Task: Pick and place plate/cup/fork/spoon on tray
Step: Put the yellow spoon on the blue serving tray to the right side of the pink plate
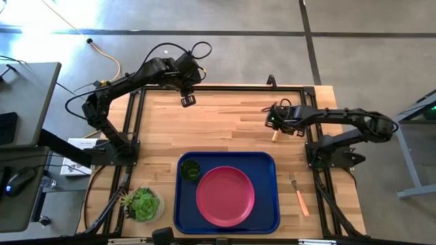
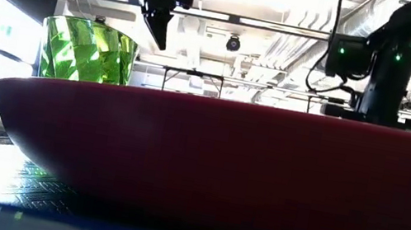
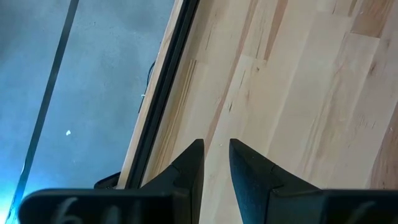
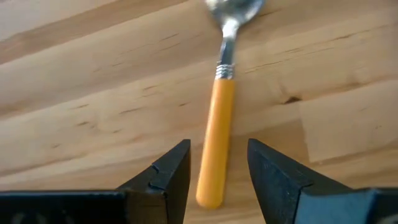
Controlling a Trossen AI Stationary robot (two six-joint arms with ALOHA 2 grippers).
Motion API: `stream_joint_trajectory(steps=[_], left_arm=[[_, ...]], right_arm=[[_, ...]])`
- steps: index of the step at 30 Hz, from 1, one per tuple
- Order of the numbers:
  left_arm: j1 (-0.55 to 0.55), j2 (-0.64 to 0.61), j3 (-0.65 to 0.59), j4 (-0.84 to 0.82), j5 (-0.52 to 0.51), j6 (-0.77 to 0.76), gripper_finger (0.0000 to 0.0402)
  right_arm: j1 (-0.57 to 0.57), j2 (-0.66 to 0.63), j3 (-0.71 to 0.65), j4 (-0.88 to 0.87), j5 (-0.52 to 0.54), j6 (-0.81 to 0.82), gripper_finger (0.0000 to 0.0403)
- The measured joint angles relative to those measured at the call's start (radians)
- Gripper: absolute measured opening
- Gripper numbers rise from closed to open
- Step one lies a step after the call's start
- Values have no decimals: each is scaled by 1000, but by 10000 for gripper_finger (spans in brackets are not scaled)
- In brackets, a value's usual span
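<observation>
The dark-blue tray [image 1: 266, 218] lies at the table's near middle. The pink plate [image 1: 225, 196] rests flat on it, and the green cup [image 1: 190, 170] stands upright in its far left corner. The spoon [image 4: 219, 124] lies flat on the wood at the far right. My right gripper [image 4: 219, 163] is open, low over the spoon, one finger on each side of the orange handle [image 1: 275, 135] near its free end, touching nothing. The fork [image 1: 300, 194] lies flat right of the tray. My left gripper [image 1: 188, 100] hangs empty above the far left, all but shut, with a narrow slit between its fingers.
A potted succulent [image 1: 142, 204] stands left of the tray at the near edge. A black frame rail [image 3: 158, 106] runs along the table's edge under my left gripper. In the low view the plate [image 2: 213, 166] hides the table behind it; bare wood lies between the two arms.
</observation>
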Motion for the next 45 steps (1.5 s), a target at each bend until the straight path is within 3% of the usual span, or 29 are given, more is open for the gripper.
stream_joint_trajectory(steps=[10,27,39,45], left_arm=[[0,0,0,0,0,0,65],[0,0,0,1,0,0,65],[0,0,0,1,0,0,65],[0,0,0,1,0,0,65]], right_arm=[[-89,16,-20,47,-3,-76,147],[-137,216,-15,142,-34,-170,144],[-137,219,-15,142,-27,-191,44],[-137,215,-16,140,-27,-202,30]])
